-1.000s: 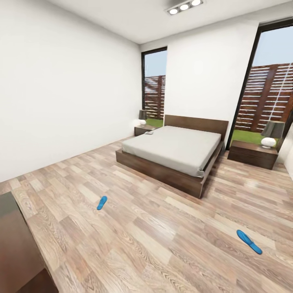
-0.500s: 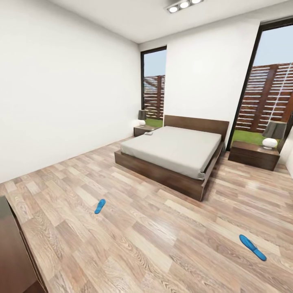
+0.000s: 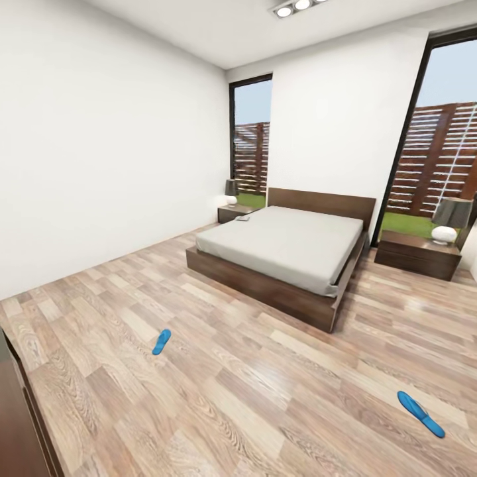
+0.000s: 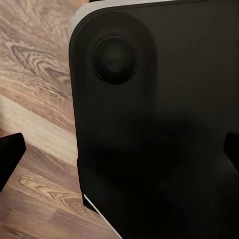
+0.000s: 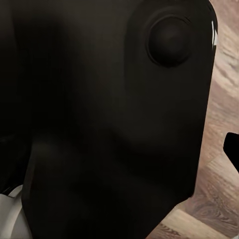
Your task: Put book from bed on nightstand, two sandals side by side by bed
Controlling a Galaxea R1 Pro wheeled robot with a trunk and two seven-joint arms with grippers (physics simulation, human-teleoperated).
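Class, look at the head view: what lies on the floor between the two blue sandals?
Nothing: in the head view, the stretch between the left sandal and the right sandal is bare wood-plank floor.

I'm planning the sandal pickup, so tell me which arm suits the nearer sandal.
Probably the right. The nearer sandal lies on the floor far right, on the right arm's side; the other sandal lies left of centre, suiting the left arm. Both are too far to reach yet, so driving closer may change this.
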